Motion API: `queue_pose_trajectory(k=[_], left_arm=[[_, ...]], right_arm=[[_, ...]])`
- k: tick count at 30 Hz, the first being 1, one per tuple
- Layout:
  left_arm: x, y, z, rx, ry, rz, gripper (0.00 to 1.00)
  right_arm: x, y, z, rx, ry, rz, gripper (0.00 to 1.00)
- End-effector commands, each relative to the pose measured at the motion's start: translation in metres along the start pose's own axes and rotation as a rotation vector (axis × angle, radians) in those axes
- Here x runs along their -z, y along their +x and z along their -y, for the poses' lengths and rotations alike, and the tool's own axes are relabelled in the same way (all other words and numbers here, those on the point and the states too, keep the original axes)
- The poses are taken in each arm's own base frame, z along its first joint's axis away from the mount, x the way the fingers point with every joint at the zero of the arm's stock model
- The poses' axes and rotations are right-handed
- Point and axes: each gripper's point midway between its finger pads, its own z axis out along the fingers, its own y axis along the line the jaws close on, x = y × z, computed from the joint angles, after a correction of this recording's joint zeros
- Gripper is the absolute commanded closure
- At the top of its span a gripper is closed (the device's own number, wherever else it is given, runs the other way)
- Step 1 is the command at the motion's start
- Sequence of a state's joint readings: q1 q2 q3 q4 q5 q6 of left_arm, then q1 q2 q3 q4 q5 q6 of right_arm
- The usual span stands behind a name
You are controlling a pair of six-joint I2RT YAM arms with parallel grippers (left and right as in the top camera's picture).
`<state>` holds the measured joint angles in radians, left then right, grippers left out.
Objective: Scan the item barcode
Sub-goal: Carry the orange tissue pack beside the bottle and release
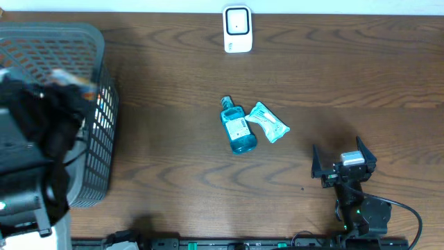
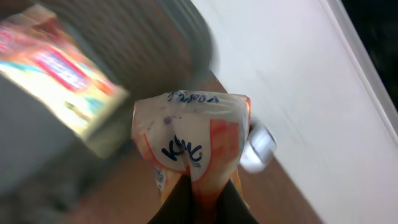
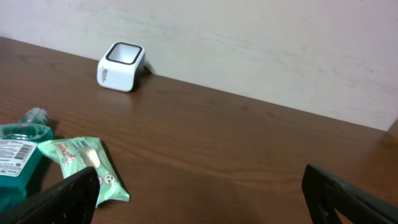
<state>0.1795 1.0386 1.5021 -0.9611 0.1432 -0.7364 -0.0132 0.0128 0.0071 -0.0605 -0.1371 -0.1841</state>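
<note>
The left gripper [image 2: 202,202] pinches an orange-and-white plastic pouch [image 2: 193,137]; the overhead view hides this grip. The right gripper [image 1: 343,163] gapes wide, holding nothing.

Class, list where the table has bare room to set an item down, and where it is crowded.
Bare table: between basket and blue bottle; between scanner and bottle; right of the scanner along the far edge. Crowded: bottle and green packet close together, mid-table.

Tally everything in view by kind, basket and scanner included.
Bottles: 1, the blue bottle
Packets: 3, the green packet, orange-and-white pouch, colourful packet
Scanners: 1, the white scanner
Baskets: 1, the grey basket
Total: 6
</note>
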Motion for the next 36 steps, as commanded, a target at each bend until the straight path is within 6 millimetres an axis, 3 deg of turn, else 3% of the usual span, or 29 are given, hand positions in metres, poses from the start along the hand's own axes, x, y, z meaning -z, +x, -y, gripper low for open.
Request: queue_pose_trajectory(k=[1, 4, 6, 7, 9, 13, 20, 25, 36], left_arm=[[-0.013, 0.049, 0.032, -0.096, 0.087, -0.169, 0.93], [-0.027, 0.089, 0.048, -0.176, 0.107, -0.295, 0.93], [-0.044, 0.133, 0.064, -0.257, 0.113, -0.416, 0.93], [-0.060, 0.168, 0.075, -0.318, 0.111, -0.499, 0.93], [-0.076, 0.204, 0.083, -0.376, 0.106, -0.575, 0.93], [-0.103, 0.279, 0.095, -0.460, 0.093, -0.695, 0.93], [-0.126, 0.391, 0.096, -0.499, 0.058, -0.827, 0.93], [-0.144, 0.432, 0.074, -0.410, -0.069, -0.867, 0.93], [-0.181, 0.469, 0.034, -0.315, -0.243, -0.879, 0.93]], right_arm=[[0.000, 0.001, 0.000, -0.015, -0.001, -0.003, 0.01], [0.000, 0.001, 0.000, -0.015, -0.001, -0.003, 0.01], [0.000, 0.001, 0.000, -0.015, -0.001, -0.003, 0.01], [0.000, 0.001, 0.000, -0.016, -0.001, -0.003, 0.01], [0.000, 0.001, 0.000, -0.015, -0.001, -0.003, 0.01], [0.000, 0.001, 0.000, -0.015, -0.001, -0.003, 0.01], [0.000, 0.001, 0.000, -0.016, -0.001, -0.003, 0.01], [0.000, 0.001, 0.000, -0.015, -0.001, -0.003, 0.01], [0.000, 0.001, 0.000, -0.016, -0.001, -0.003, 0.01]])
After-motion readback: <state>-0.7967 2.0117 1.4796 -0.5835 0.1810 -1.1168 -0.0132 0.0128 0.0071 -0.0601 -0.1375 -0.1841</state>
